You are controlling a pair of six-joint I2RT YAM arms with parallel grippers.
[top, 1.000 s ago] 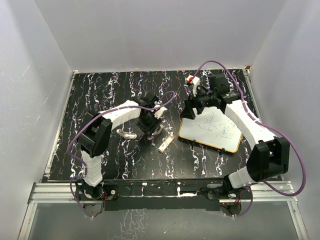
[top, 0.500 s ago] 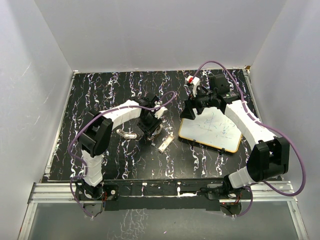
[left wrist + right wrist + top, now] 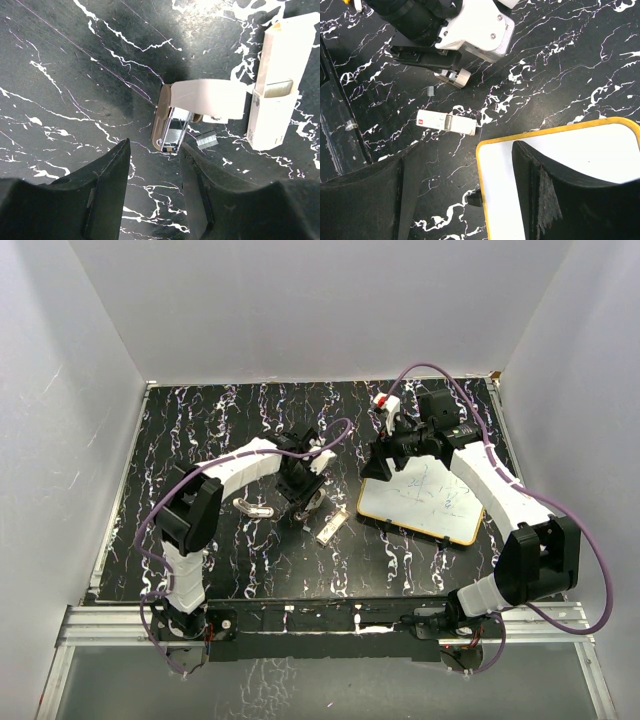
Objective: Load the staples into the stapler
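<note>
The stapler (image 3: 176, 124) lies flipped open on the black marbled table, its cream top folded back and its metal channel showing staples inside. A short loose strip of staples (image 3: 206, 140) lies just right of it. Further right is the cream staples box (image 3: 272, 95), open with a strip visible. My left gripper (image 3: 156, 150) hovers just short of the stapler's open end, open and empty. From above, the left gripper (image 3: 297, 483) sits over the stapler (image 3: 313, 502), with the box (image 3: 331, 527) nearby. My right gripper (image 3: 462, 162) hangs open and empty over the whiteboard's corner.
A yellow-rimmed whiteboard (image 3: 425, 502) lies right of centre under the right arm. A small pale object (image 3: 255, 508) lies left of the stapler. A red and white item (image 3: 384, 400) is part of the right arm's wrist. A small black clip (image 3: 474, 198) touches the whiteboard's edge.
The left wrist has edged very slightly toward the back. The stapler, box and right arm have not moved.
</note>
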